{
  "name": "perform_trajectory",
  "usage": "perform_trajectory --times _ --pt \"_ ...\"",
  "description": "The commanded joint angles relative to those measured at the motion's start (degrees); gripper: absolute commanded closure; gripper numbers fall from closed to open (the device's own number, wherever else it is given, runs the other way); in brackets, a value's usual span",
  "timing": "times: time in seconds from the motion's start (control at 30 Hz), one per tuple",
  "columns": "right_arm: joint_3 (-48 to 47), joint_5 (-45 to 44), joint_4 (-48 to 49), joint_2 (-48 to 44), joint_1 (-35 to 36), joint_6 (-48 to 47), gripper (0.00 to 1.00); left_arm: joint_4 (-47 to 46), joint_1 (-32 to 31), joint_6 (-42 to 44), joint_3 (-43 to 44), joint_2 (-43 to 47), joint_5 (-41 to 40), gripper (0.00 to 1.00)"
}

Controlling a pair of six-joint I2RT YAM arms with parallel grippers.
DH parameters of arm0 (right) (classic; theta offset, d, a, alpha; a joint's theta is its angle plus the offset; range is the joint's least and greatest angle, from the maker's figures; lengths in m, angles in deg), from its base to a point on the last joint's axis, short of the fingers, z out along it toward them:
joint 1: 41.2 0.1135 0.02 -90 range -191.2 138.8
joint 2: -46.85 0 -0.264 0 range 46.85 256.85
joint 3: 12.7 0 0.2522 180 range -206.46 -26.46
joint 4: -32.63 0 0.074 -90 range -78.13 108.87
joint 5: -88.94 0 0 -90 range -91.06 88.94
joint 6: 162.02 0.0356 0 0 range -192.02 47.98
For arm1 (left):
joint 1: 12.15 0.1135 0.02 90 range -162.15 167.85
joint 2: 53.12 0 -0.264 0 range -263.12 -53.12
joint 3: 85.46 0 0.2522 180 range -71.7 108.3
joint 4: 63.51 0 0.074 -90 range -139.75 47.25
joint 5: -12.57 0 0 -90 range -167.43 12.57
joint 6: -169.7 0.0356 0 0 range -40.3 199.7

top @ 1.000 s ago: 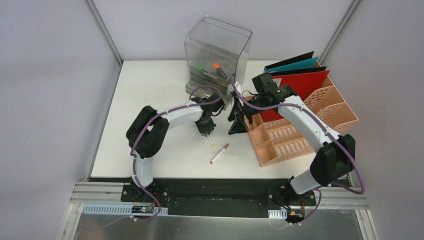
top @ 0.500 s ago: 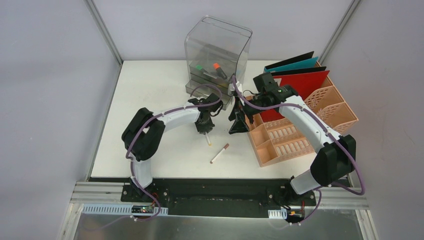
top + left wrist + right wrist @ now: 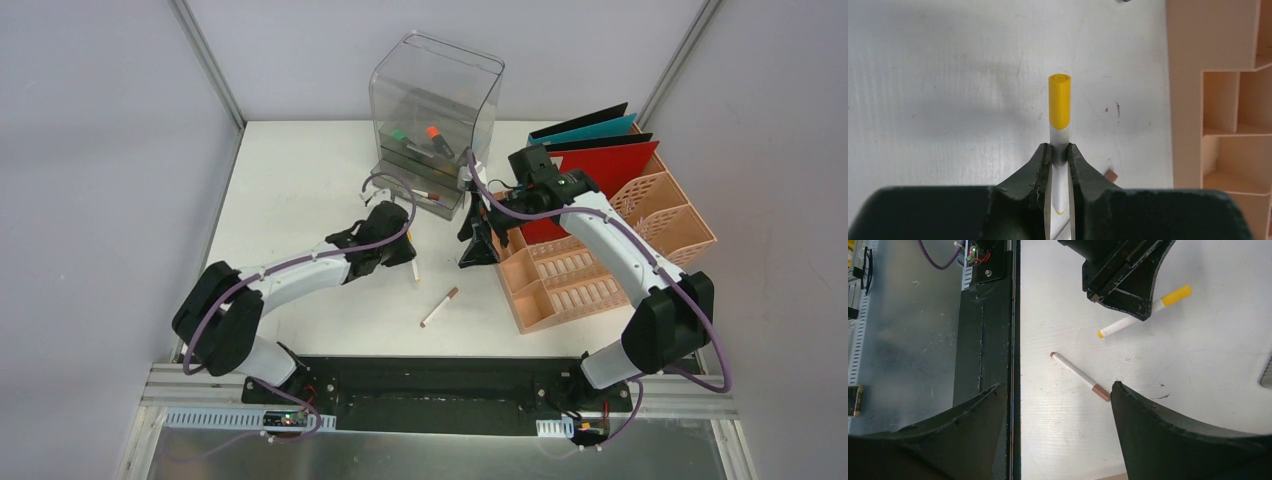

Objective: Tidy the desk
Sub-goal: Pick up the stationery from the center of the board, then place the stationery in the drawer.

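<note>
Table (image 3: pixel 300 180): white top between grey walls, under both arms; a clear drawer box (image 3: pixel 435 100) stands at its far edge and a peach file rack (image 3: pixel 600 260) on its right side
Left end effector (image 3: pixel 1059 150): clenched on a yellow marker (image 3: pixel 1059 100), the jaws pinching the white barrel just below the yellow cap
Right end effector (image 3: pixel 1055 390): jaws wide apart and empty, hanging over the table between the box and the rack
Brown marker (image 3: pixel 1080 376): lies loose on the table, near the front edge, apart from both arms
Risk, slipping: the marker is gripped only at the tips of the jaws on a smooth round barrel, so I judge it can turn or slide out if the arm moves quickly or the cap touches the box
Risk, collision: the two end effectors are near each other in front of the box; if both move toward it together, their fingers or the purple cables may hit
Risk, wrong drop: a marker that is let go too high or tilted can bounce and roll away on the table
Risk, brown marker: a low sweep of either arm can push it toward the front edge and over it
</note>
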Motion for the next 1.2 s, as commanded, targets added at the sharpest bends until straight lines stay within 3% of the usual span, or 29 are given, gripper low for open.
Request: perform_trajectory --times 0.0,0.2,0.37,0.83,1.17 --pt "-0.07 2.06 0.34 -2.68 -0.46 -1.56 0.21 -19.83 2.79 4.29 -6.47 5.74 7.37 1.0" --pt "-0.04 2.14 0.33 -3.02 -0.56 -1.58 0.21 -38.07 9.49 0.02 -15.02 7.01 19.32 1.0" --pt "-0.04 2.19 0.31 -2.94 -0.69 -1.59 0.21 -44.72 12.93 -3.93 -16.22 5.43 24.16 1.0" --pt "0.08 2.58 0.43 -3.82 -1.48 -1.42 0.21 -38.37 15.37 -0.43 -10.53 6.76 24.21 1.0" --pt "0.29 3.2 0.57 -5.43 -1.89 -1.46 0.21 -41.56 16.0 0.37 -8.35 4.48 26.72 1.0"
